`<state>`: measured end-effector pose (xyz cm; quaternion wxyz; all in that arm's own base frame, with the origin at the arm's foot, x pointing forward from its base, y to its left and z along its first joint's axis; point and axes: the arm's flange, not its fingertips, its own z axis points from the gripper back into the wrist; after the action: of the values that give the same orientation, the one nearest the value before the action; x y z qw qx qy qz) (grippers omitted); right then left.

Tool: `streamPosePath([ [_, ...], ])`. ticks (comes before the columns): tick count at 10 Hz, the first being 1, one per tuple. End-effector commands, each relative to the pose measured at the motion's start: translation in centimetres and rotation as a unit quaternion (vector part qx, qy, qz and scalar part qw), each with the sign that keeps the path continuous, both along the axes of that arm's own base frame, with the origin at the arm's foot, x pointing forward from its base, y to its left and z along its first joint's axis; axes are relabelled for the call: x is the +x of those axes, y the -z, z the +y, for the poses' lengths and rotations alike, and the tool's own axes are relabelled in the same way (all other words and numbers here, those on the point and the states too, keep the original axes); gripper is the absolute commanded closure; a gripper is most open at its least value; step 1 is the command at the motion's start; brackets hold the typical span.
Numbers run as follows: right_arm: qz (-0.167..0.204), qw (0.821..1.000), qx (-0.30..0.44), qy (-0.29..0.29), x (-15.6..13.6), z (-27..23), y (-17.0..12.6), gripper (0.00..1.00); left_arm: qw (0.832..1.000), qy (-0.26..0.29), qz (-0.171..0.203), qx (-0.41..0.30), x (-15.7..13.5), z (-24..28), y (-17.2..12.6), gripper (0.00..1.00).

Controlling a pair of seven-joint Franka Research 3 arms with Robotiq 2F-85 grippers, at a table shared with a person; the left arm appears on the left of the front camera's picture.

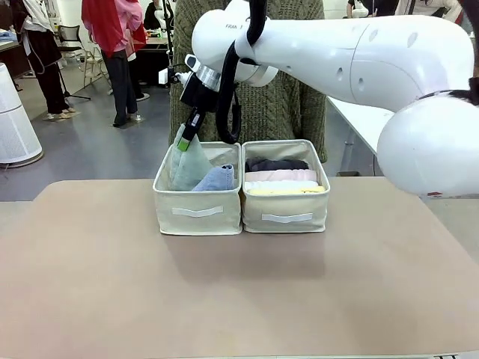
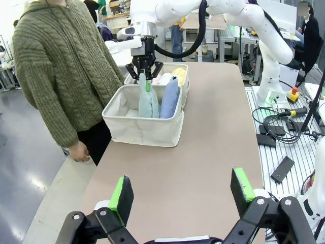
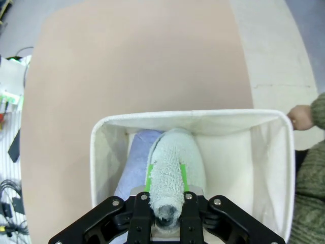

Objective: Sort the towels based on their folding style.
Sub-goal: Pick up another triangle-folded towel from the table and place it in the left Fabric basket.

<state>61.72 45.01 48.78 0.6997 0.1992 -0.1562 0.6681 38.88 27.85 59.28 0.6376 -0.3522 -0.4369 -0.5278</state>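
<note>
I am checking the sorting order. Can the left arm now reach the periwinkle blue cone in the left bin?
Probably not cleanly. The right gripper is shut on the pale blue-grey cone directly beside the periwinkle blue cone in the same bin, crowding it. The left gripper is open, far back.

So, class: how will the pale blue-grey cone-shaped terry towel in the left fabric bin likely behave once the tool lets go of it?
The pale blue-grey cone-shaped terry towel looks soft and light, pinched at its tip by the right tool, so it would probably sag rather than stay stiff. Narrow on top, it may tip, though the periwinkle blue cone-shaped towel beside it and the beige fabric bin wall would likely catch it.
</note>
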Motion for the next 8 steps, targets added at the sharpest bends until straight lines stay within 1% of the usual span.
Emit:
streamPosePath([
  [1, 0.011, 1.0, -0.015, -0.013, 1.6, 1.4, -0.1, 0.82, 1.0, -0.001, 0.0, 0.0, -0.2, 0.0, -0.1, 0.0],
  [6, 0.032, 0.999, -0.023, -0.022, 1.5, 2.3, 2.5, 0.82, 1.0, -0.001, 0.0, 0.0, -0.2, 0.0, -0.1, 0.0],
  [8, 0.032, 0.999, -0.02, -0.023, 1.4, 2.4, 3.0, 0.82, 1.0, -0.001, 0.0, 0.0, -0.2, 0.0, -0.1, 0.0],
])
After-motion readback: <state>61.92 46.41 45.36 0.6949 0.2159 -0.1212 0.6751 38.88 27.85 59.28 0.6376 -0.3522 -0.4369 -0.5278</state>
